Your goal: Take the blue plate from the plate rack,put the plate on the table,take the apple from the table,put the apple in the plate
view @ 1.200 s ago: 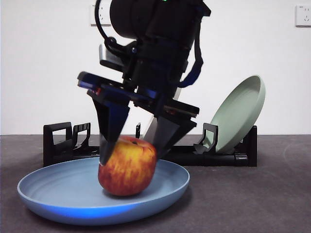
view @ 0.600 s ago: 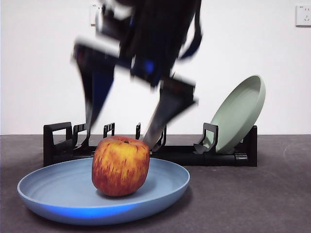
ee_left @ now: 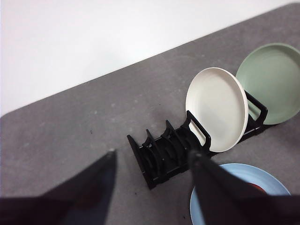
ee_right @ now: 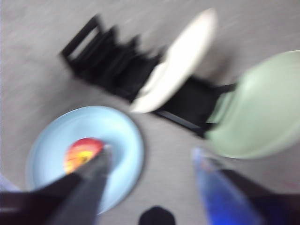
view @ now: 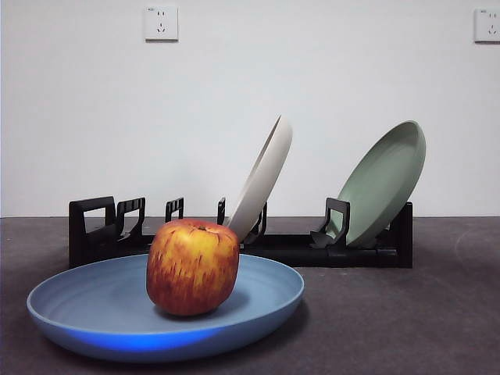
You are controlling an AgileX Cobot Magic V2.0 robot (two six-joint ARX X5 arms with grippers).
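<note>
Overhead, our right end effector (ee_right: 150, 173) hung open and empty, high above the apple (view: 192, 267), which sat below and toward one jaw, resting in the blue plate (view: 94, 301) on the surface (view: 406, 312). Left end effector (ee_left: 152, 166), likewise open, looked onto the plate rack (ee_left: 161, 152), farther off. We judged nothing left to grasp.
</note>
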